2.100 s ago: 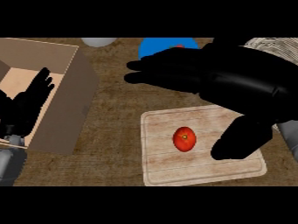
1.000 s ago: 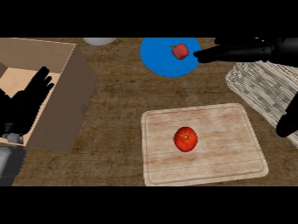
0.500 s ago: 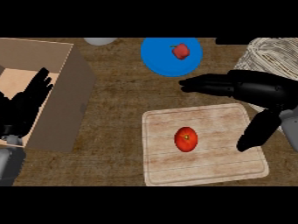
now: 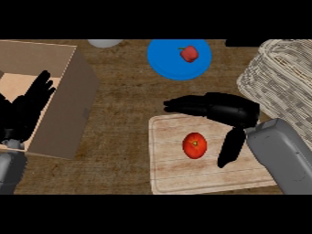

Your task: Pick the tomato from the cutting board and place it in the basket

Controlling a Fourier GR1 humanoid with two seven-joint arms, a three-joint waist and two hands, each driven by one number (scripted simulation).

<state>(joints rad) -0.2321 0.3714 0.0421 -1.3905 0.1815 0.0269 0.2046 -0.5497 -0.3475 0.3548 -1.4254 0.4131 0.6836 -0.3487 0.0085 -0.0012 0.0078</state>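
**Reader:** Tomato first, please. Where does it sit in the head view?

**Describer:** Tomato [image 4: 195, 145] lies near the middle of a pale wooden cutting board [image 4: 178, 180], lower centre-right on a brown counter [image 4: 121, 91]. It is red, round and not held by anything.

**Reader:** And the right hand?

**Describer:** The right hand [image 4: 229, 109] comes in from the lower right on a grey forearm. It hovers over the board's upper right part. Its fingers [image 4: 185, 106] reach leftward, straight and lying side by side, above the board's top edge. The thumb [image 4: 229, 147] points down, just to the right of the tomato. The hand is spread, with the tomato below the gap between thumb and fingers. The thumb does not touch it.

**Reader:** The basket?

**Describer:** A pale wicker basket [image 4: 290, 87] stands at the right edge, beside the board's upper right corner.

**Reader:** The left hand?

**Describer:** The left hand [image 4: 19, 112] rests at the left, fingers straight and up, inside an open cardboard box [image 4: 70, 109].

**Reader:** Anything else?

**Describer:** A blue plate [image 4: 168, 59] at top centre carries a small red fruit [image 4: 190, 53]. A grey round object [image 4: 104, 43] sits at the top, cut off.
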